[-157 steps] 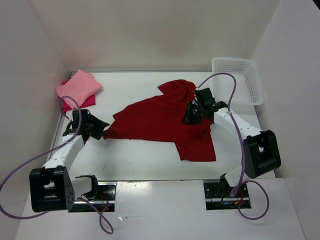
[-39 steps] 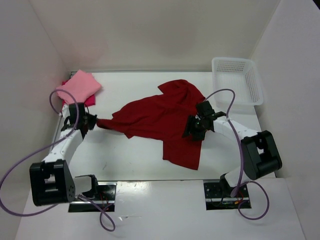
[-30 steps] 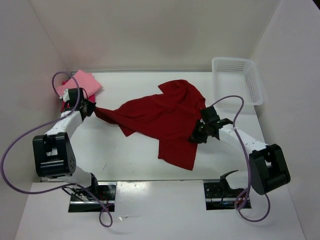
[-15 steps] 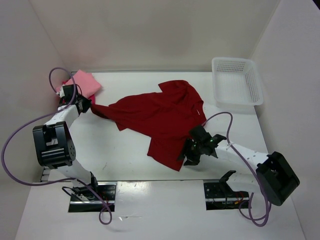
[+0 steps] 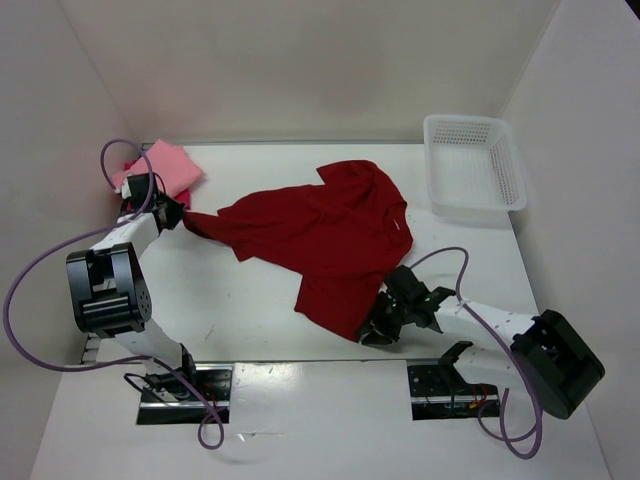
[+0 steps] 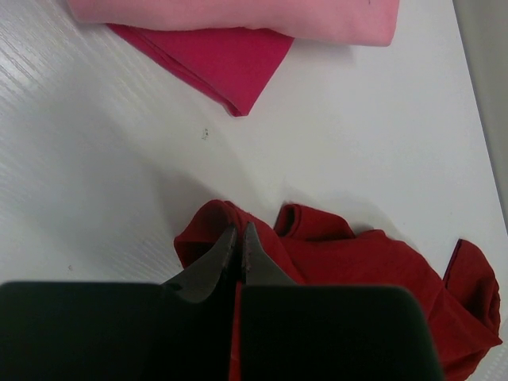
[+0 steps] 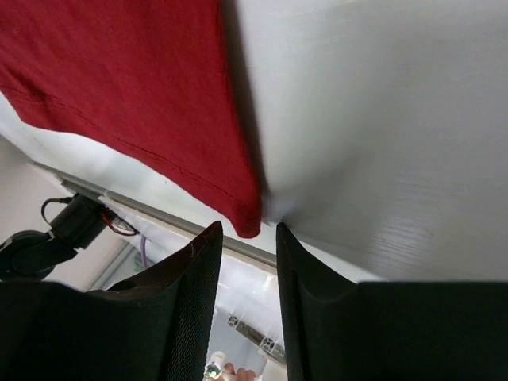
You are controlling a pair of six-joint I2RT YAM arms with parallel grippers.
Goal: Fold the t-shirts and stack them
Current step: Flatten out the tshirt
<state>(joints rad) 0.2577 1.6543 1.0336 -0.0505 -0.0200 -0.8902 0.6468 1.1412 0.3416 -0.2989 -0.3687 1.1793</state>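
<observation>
The dark crimson t-shirt (image 5: 320,235) lies spread and rumpled across the middle of the table. My left gripper (image 5: 178,213) is shut on its bunched left end, seen in the left wrist view as cloth (image 6: 357,270) pinched between the closed tips (image 6: 239,234). Just beyond it the salmon pink t-shirt (image 6: 238,16) lies folded on the folded magenta t-shirt (image 6: 214,63), at the table's far left (image 5: 165,165). My right gripper (image 5: 375,330) sits low at the shirt's near sleeve corner. In its wrist view the fingers stand apart (image 7: 247,228), with the sleeve corner (image 7: 119,71) reaching between the tips.
A white mesh basket (image 5: 470,175) stands at the far right corner. The table's near edge and a mounting rail (image 7: 159,208) run right behind the right gripper. White walls close in the left, back and right sides.
The left gripper dragged the crimson shirt's end left toward the folded stack. The right gripper opened off the shirt's right side and swung down to the near sleeve corner.
</observation>
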